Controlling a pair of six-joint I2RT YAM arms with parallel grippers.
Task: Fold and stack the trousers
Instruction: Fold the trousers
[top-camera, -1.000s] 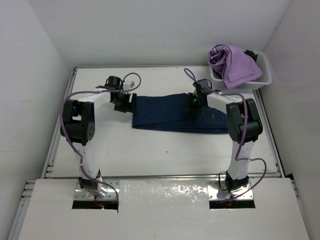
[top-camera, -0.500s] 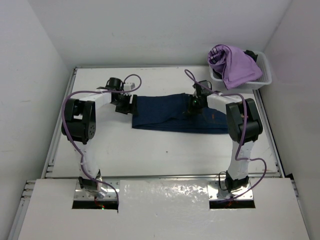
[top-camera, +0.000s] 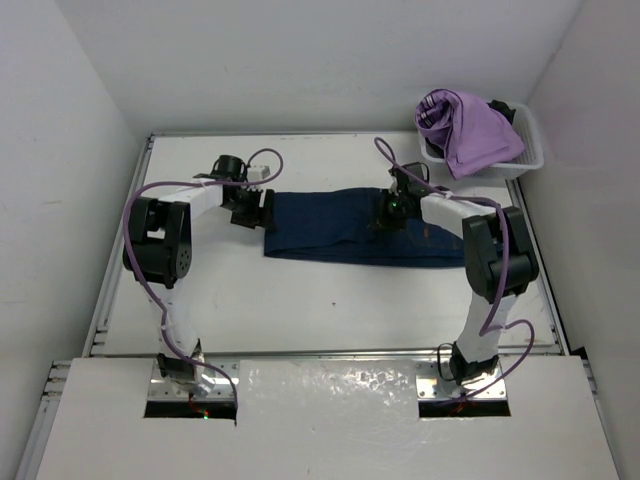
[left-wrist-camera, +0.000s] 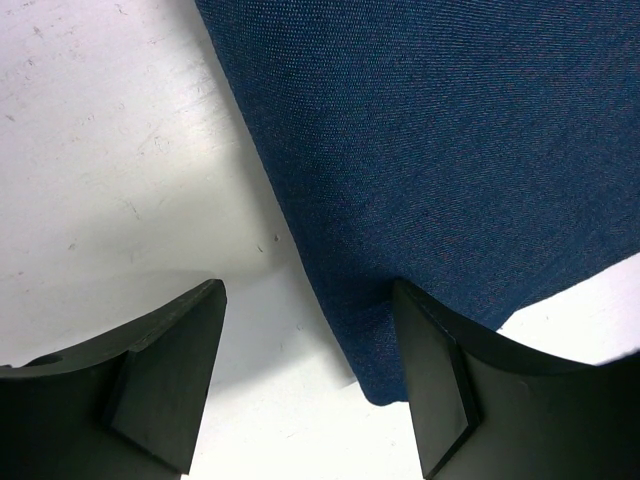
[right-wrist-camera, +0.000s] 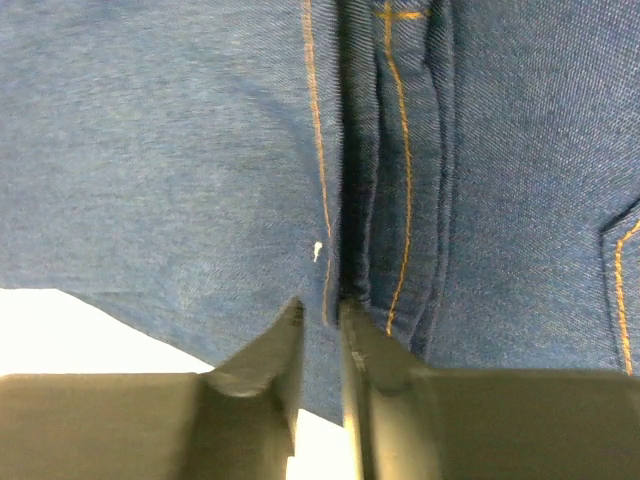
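Noted left end effector (left-wrist-camera: 300, 385) released, trousers (left-wrist-camera: 450, 150) hem between fingers. Right end effector (right-wrist-camera: 320, 335) clenched on denim edge, seam just ahead. Risk: shallow pinch slipping on lift; left closure missing lower layer.

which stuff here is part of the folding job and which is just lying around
Part of the job:
- jeans, laid out long
- left pincer, open at their end
- right pincer, pinched shut on their edge by the seam

Just lying about:
- purple garment, heaped in the basket
- basket, far right corner
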